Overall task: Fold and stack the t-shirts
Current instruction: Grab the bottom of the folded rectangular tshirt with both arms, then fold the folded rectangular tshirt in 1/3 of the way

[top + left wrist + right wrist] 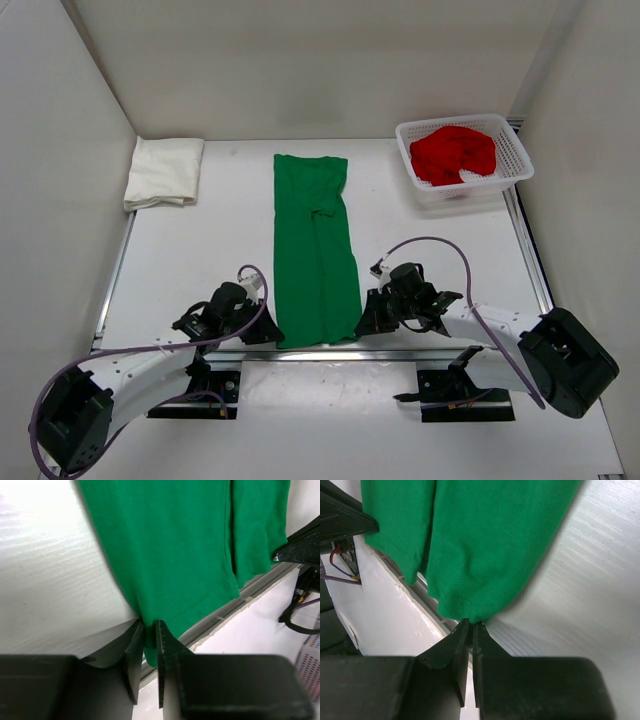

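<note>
Green shirt (315, 250) down the middle: solid bright green, zero print. White shirt (163, 172) upper left: plain cream-white. Red shirt (455, 153) upper right: flat red, inside a white basket (513, 150) with a fine mesh pattern. Table (200, 260) white, faint streaky grain up close. Left gripper (148, 626) and right gripper (471, 624) matte black, arms (150, 372) white with black joints, cables (440, 241) purple.

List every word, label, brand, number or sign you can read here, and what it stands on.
None can be read in any view.
The green t-shirt, cream-white t-shirt, red t-shirt and white mesh basket show no print or tag.
The left claw and right claw, both pinching the green hem, show no lettering.
</note>
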`<action>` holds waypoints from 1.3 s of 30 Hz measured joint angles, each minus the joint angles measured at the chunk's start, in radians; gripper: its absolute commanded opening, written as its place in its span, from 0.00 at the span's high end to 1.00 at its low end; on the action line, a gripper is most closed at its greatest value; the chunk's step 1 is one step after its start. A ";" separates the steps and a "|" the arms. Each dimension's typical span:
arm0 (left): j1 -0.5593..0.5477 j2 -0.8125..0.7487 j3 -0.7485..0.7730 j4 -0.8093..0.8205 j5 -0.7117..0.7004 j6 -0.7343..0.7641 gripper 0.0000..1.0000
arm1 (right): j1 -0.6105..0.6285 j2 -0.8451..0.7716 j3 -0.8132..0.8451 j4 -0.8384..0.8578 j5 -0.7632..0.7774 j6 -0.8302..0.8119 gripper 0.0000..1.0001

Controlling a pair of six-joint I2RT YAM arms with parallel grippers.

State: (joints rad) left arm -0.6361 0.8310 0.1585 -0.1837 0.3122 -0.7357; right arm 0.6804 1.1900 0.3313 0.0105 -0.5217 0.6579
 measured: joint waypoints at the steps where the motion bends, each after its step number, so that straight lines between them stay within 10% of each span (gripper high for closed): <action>1: -0.001 0.003 -0.001 -0.001 0.002 -0.002 0.80 | 0.000 -0.001 0.000 -0.003 0.000 0.000 1.00; 12: 0.222 -0.007 0.153 -0.216 0.096 0.053 0.89 | -0.039 -0.004 0.179 -0.157 -0.006 -0.071 1.00; 39: 0.412 0.949 0.869 0.027 -0.025 0.092 0.87 | -0.362 0.815 1.037 -0.186 -0.068 -0.278 1.00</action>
State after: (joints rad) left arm -0.2241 1.7805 1.0279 -0.1562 0.2871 -0.6437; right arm 0.3187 2.0048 1.3682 -0.1757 -0.5896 0.3794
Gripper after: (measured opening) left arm 0.118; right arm 0.040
